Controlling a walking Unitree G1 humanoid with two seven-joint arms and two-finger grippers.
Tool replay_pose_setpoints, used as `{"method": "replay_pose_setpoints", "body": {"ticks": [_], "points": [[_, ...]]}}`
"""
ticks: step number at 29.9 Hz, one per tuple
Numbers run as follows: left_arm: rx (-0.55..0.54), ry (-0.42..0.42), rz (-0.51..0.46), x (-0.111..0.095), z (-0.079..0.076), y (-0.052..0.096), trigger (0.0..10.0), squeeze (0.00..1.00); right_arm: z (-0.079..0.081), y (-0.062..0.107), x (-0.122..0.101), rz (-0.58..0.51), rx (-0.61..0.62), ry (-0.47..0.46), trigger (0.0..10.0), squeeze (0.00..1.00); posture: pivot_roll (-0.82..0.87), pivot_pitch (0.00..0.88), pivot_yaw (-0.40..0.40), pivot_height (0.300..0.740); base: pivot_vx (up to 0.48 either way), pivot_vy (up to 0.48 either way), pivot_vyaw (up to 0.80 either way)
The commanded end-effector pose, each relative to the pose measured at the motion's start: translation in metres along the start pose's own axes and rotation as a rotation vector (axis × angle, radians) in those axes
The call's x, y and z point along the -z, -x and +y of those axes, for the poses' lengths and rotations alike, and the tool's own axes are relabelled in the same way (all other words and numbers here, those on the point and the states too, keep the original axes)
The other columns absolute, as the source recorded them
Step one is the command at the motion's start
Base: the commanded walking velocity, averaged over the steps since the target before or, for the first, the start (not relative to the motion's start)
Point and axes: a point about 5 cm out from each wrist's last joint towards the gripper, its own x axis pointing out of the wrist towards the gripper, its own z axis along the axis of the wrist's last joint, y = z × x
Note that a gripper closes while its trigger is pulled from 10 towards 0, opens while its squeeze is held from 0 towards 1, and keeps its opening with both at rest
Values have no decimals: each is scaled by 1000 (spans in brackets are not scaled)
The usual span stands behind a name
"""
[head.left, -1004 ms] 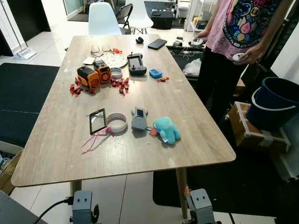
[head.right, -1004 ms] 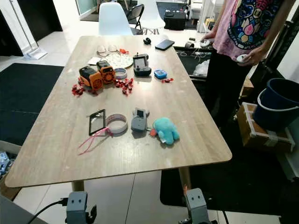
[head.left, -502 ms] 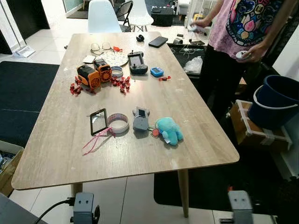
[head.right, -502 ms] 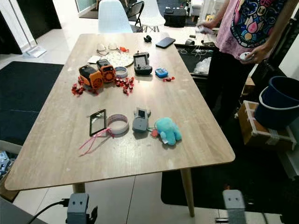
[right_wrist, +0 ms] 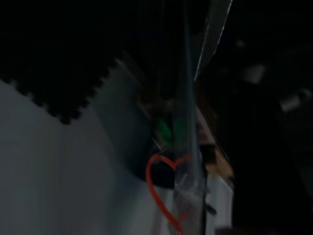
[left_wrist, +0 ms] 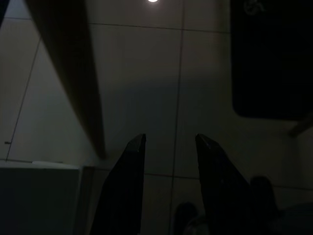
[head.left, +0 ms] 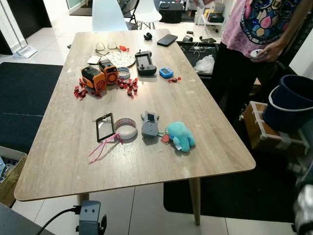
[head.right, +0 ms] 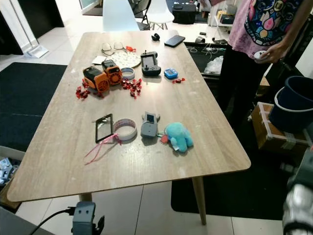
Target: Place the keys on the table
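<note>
Down by the floor, the left gripper (left_wrist: 170,139) is hanging with its two black fingers (left_wrist: 124,186) parted by a clear gap and holding nothing. They are pointing at pale floor tiles (left_wrist: 146,73) beside a table leg (left_wrist: 73,73), so this arm is idling.

The right arm (head.right: 298,205) is showing as a silver blur off the table's near right corner. Its wrist view is dark and smeared. A red wire loop (right_wrist: 164,166), something green (right_wrist: 164,129) and a strip of clear plastic (right_wrist: 190,122) are all that is coming through. Whether the right gripper is open, closed or carrying anything, I cannot tell.

On the wooden table (head.left: 205,112), a grey fob (head.left: 149,124) is lying flat set back from the front edge. A small red tag (head.left: 165,139) and a teal plush (head.left: 180,135) are lying just beside it. This bunch looks like a gadget with a plush charm, not the keys. A roll of tape (head.left: 127,129) and a small black-framed mirror (head.left: 103,127) are lying just to its left. A person (head.left: 254,29) is standing at the table's far right side.

Judging from this, the placing step is not yet readable from the right wrist. The next move calls for confirming what the right gripper is carrying. If it is carrying keys, it will need to reach a bare patch of wood near the front right corner.
</note>
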Motion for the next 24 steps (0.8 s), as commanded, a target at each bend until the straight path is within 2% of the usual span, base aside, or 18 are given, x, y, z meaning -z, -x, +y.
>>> {"method": "replay_pose_setpoints", "body": {"ticks": [1,2,3,4,5,6,7,8,9,10,11,13,16,17,18,19,21,24], "points": [[0,-13,26,6,4,3,10000,0,16,-5,-10,-17,-34,-62,10000,0,36,88,-19,740,0,0,0],[0,-13,26,6,4,3,10000,0,16,-5,-10,-17,-34,-62,10000,0,36,88,-19,740,0,0,0],[1,-12,27,6,4,3,10000,0,30,-8,-20,-40,-80,-91,10000,0,37,87,-21,740,0,0,0],[1,-10,28,6,4,3,10000,0,65,-11,-36,-61,-231,-126,10000,0,39,86,-22,740,0,0,0],[-1,-8,28,6,4,3,10000,0,85,-8,-44,-76,-332,-129,10000,0,43,83,-27,740,0,0,0],[-1,-8,28,6,4,3,10000,0,85,-8,-44,-76,-332,-129,10000,0,43,83,-27,740,0,0,0],[-2,-7,28,6,4,3,10000,0,98,-6,-48,-87,-397,-130,10000,0,44,82,-28,740,0,0,0],[-5,-5,29,7,4,3,10000,0,132,6,-56,-111,-590,-106,10000,0,46,80,-30,740,0,0,0],[-5,-5,29,7,4,3,10000,0,132,6,-56,-111,-590,-106,10000,0,46,80,-30,740,0,0,0],[-6,-5,29,7,4,3,10000,0,146,13,-59,-123,-678,-92,10000,0,47,80,-30,740,0,0,0],[-8,-4,31,8,5,3,10000,0,169,28,-63,-150,-824,-63,10000,0,47,80,-30,740,0,0,0],[-8,-4,31,8,5,3,10000,0,172,30,-63,-155,-850,-58,10000,0,47,80,-30,740,0,0,0],[-9,-4,31,9,5,4,10000,0,200,56,-73,-192,-1056,-112,10000,0,50,75,-26,740,0,0,0],[-9,-4,31,9,5,4,10000,0,200,56,-73,-192,-1056,-112,10000,0,50,75,-26,740,0,0,0],[-9,-5,32,9,6,5,10000,0,211,69,-78,-199,-1155,-137,10000,0,49,74,-24,740,0,0,0],[-9,-5,32,9,6,5,10000,0,211,69,-78,-199,-1155,-137,10000,0,49,74,-24,740,0,0,0],[-4,-7,33,10,6,5,10000,0,222,87,-76,-197,-1295,-89,10000,0,44,72,-20,740,0,0,0],[-2,-9,33,10,6,5,10000,0,225,97,-73,-199,-1374,-53,10000,0,44,71,-21,740,0,0,0]]}}
